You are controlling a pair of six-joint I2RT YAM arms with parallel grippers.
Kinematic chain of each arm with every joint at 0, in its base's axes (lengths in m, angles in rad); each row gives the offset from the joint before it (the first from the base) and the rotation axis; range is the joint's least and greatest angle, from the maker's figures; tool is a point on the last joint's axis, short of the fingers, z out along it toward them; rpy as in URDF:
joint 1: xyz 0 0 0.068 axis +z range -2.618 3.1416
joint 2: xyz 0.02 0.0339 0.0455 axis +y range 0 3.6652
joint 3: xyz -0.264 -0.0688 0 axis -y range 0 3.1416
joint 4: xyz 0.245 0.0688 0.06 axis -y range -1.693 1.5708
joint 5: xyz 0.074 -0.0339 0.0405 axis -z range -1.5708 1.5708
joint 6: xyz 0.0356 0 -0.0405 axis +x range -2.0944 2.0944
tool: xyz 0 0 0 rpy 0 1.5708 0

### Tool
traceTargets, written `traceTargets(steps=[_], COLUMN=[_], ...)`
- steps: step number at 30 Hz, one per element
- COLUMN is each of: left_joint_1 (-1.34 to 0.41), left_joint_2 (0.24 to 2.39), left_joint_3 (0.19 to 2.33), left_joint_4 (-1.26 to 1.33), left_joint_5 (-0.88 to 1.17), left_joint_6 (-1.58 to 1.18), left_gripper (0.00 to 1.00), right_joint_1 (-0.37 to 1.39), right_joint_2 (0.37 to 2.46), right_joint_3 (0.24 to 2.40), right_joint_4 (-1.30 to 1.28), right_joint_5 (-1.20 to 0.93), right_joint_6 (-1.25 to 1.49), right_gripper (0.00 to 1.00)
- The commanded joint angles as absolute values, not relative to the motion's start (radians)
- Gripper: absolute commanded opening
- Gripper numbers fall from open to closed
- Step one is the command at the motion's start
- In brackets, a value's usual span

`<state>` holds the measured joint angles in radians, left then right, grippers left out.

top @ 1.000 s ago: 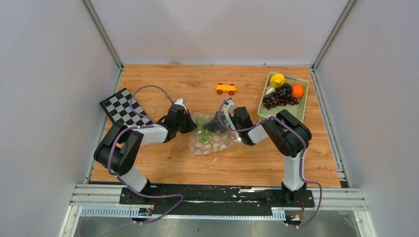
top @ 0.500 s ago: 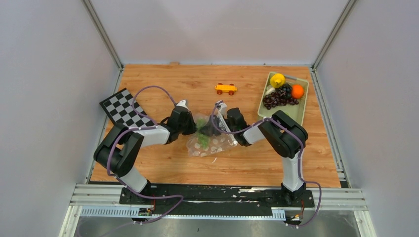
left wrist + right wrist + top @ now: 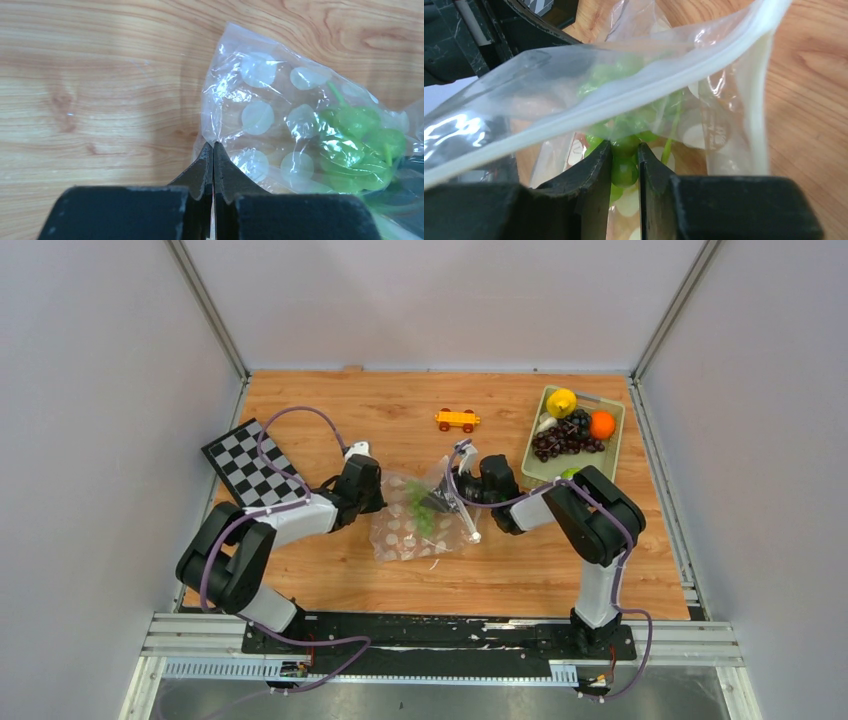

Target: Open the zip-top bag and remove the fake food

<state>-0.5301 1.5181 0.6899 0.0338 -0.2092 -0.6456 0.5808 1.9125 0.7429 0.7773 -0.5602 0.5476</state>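
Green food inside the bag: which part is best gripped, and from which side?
Grip a round ball at the near end of the green food, entering through the open mouth of the bag, under its white zip strip. The right pincer straddles one ball, so they fit; the left pincer pinches the bag's other end.

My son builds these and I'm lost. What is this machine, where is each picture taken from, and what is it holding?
Two robot arms are bolted at the table's near edge. The wide picture looks down from above; the other two come from wrist cameras. On the table lie a checkerboard, a toy car, and a tray of fake fruit: lemon, orange ball, grapes. The left arm's jaws are shut, pinching an edge of the zip-top bag. The right arm's jaws reach into its open mouth and grip a green fake food piece.
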Motion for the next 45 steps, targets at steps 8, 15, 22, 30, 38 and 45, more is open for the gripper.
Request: traceTargets(steps=[8,15,22,30,38,45], left_joint_1=[-0.439,-0.428,-0.412,-0.361,-0.351,-0.351], left_joint_2=[1.477,1.529,1.566,1.575,1.605,1.508], left_joint_3=[0.744,0.824,0.868,0.837,0.864,0.873], left_joint_4=[-0.036,-0.096,-0.105,-0.076,-0.069,-0.1], left_joint_5=[-0.284,-0.374,-0.397,-0.354,-0.316,-0.309], left_joint_6=[-0.569,-0.503,-0.471,-0.491,-0.468,-0.444], left_gripper=[0.0,0.0,0.0,0.0,0.0,0.04], right_joint_1=[0.519,0.499,0.474,0.472,0.472,0.472], right_joint_2=[1.812,1.749,1.688,1.562,1.377,1.139], right_joint_3=[0.694,0.648,0.599,0.542,0.482,0.562], right_joint_4=[0.873,0.928,0.916,0.828,0.789,0.379], right_joint_5=[-0.653,-0.672,-0.586,-0.396,-0.285,-0.048], right_joint_6=[0.569,0.596,0.603,0.551,0.567,0.463], right_gripper=[0.0,0.0,0.0,0.0,0.0,0.0])
